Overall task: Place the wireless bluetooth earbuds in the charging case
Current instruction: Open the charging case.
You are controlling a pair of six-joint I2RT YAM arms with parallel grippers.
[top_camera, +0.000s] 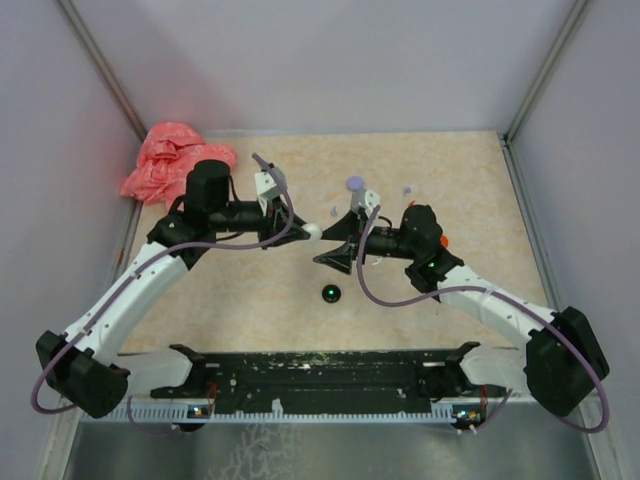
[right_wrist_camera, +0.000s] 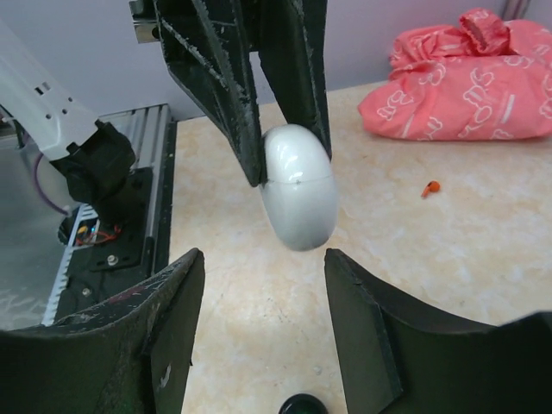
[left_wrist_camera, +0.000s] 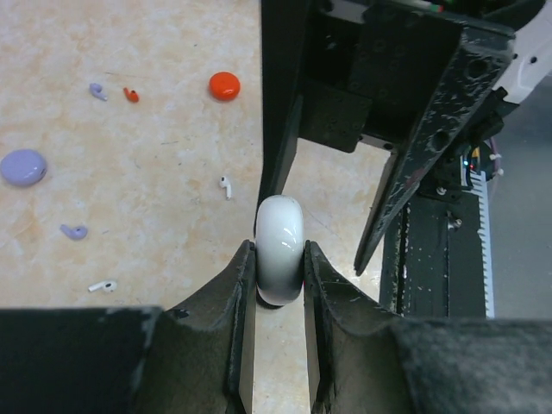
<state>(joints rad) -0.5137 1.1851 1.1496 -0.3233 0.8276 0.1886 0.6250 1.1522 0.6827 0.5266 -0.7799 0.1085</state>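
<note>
My left gripper is shut on a white round charging case, held edge-on above the table; its lid seam shows and the case looks closed. My right gripper faces it, open, with its fingertips just short of the case and nothing between them. In the top view the two grippers meet at mid-table around the case. Loose earbuds lie on the table: two white ones, two lilac ones and two orange-red ones.
Round discs lie about: an orange-red disc, a lilac disc and a black disc near the right gripper. A crumpled pink bag sits at the back left corner. Grey walls enclose the table.
</note>
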